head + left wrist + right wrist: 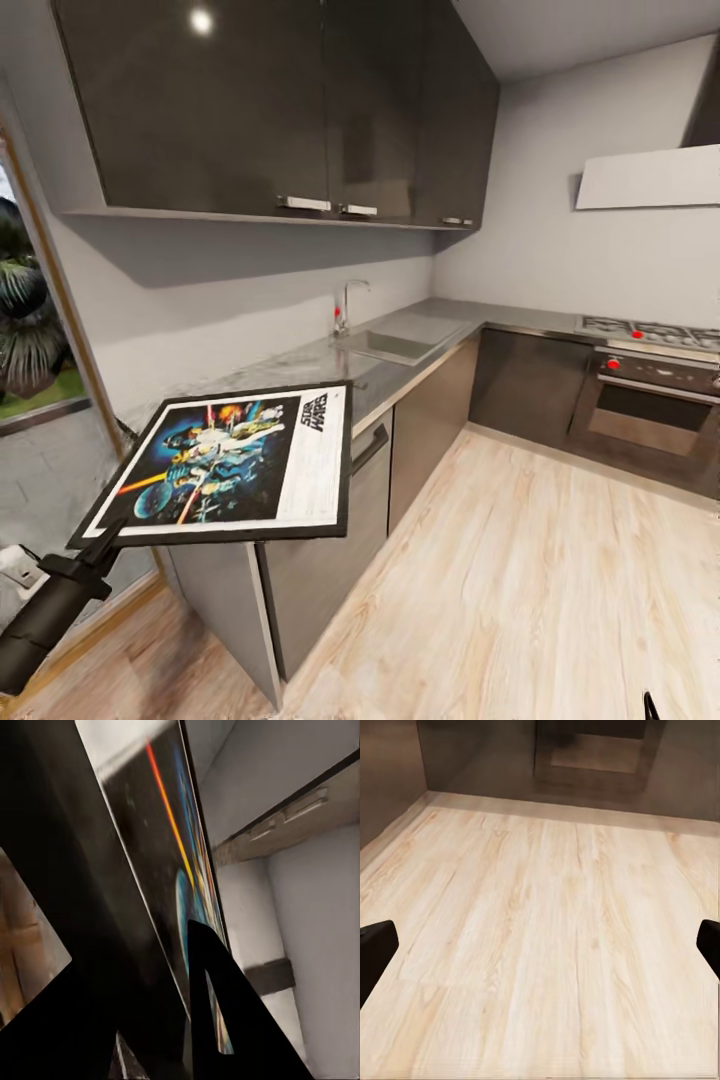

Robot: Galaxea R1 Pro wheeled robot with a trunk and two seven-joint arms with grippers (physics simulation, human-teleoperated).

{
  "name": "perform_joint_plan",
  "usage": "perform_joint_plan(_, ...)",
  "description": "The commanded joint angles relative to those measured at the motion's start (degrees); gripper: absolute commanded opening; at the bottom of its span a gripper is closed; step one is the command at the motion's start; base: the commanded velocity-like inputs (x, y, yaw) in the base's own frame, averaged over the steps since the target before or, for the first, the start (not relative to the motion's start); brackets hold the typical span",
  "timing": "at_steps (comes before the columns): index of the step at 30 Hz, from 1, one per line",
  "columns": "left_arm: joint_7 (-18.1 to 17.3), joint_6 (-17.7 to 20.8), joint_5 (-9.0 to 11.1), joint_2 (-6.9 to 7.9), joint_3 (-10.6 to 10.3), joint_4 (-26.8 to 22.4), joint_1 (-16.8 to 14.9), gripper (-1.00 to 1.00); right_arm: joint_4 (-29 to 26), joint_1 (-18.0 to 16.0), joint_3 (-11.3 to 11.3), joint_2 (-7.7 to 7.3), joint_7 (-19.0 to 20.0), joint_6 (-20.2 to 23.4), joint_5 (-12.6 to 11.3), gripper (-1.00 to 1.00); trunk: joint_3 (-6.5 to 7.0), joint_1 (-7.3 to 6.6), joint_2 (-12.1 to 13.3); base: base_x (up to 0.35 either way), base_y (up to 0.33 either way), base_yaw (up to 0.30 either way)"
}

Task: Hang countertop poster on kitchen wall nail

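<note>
Left gripper (100,545) clamped on the near corner of the poster (235,462).
Held the black-framed Star Wars poster nearly flat, face up, raised above the near end of the kitchen countertop (400,375), well short of the sink (400,345) and tap (345,305). Seen up close with fingers (225,1020) either side of the frame's edge. Right gripper (540,945) spread wide, holding nothing, above the pale wooden floor (547,915).
</note>
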Motion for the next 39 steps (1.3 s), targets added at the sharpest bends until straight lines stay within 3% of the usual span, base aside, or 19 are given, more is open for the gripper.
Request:
perform_joint_plan(1,0.11,0.61,0.73,-0.03,0.06,0.0,0.47,-1.0,-0.01,0.01,-0.06,0.01,0.46,-0.1,-0.45,1.0,-0.03,-0.02,-0.02,-0.187,0.0,0.0)
perform_joint_plan(11,0.15,1.25,0.57,0.03,-0.23,-0.07,0.65,-1.0,0.0,0.01,0.02,-0.13,0.89,-0.18,-0.15,1.0,-0.03,-0.02,-0.02,-0.198,0.0,0.0)
perform_joint_plan(13,0.18,2.83,-0.55,0.12,-0.37,-0.24,0.66,-1.0,0.03,0.01,0.03,-0.15,0.92,-0.2,-0.16,1.0,-0.03,-0.02,-0.02,-0.114,0.0,0.0)
perform_joint_plan(16,0.16,4.23,-3.62,0.12,-0.76,-0.71,0.66,-1.0,0.05,0.01,0.03,-0.16,0.93,-0.25,-0.16,1.0,-0.03,-0.02,-0.02,-0.046,0.0,0.0)
perform_joint_plan(21,-0.2,4.95,-10.42,0.65,-3.51,-3.2,-0.74,-1.0,0.05,0.01,-0.03,-0.16,0.94,-0.44,-0.22,1.0,-0.03,-0.02,-0.02,-0.011,0.0,0.0)
perform_joint_plan(23,-0.99,5.01,-11.17,1.12,-3.76,-3.55,-2.01,-1.0,0.05,0.01,-0.04,-0.16,0.94,-0.48,-0.23,1.0,-0.03,-0.02,-0.02,-0.003,0.0,0.0)
perform_joint_plan(29,-8.48,5.16,-14.54,5.21,-4.33,-4.04,-7.95,-1.0,-0.07,0.03,0.0,-0.51,1.0,-0.61,-0.12,1.0,-0.03,-0.02,-0.02,0.0,0.0,0.0)
perform_joint_plan(31,-11.87,5.17,-17.58,6.41,-4.37,-4.07,-10.12,-1.0,-0.05,0.06,0.01,-0.67,1.01,-0.62,0.52,1.0,-0.03,-0.02,-0.02,0.0,0.0,0.0)
perform_joint_plan(32,-14.21,5.21,-20.16,6.89,-4.41,-4.04,-11.43,-1.0,-0.05,0.07,0.02,-0.81,1.02,-0.65,1.84,1.0,-0.03,-0.02,-0.02,0.0,0.0,0.0)
perform_joint_plan(36,-20.34,5.31,-26.48,7.46,-4.97,-4.02,-15.18,-1.0,-0.02,0.09,0.03,-1.18,1.03,-0.78,7.3,1.0,-0.03,-0.02,-0.02,0.0,0.0,0.0)
perform_joint_plan(39,-26.2,5.36,-32.21,7.66,-9.19,-3.95,-22.41,-1.0,0.03,0.09,-0.01,-2.15,1.04,-0.76,12.01,1.0,-0.03,-0.02,-0.02,0.0,0.0,0.0)
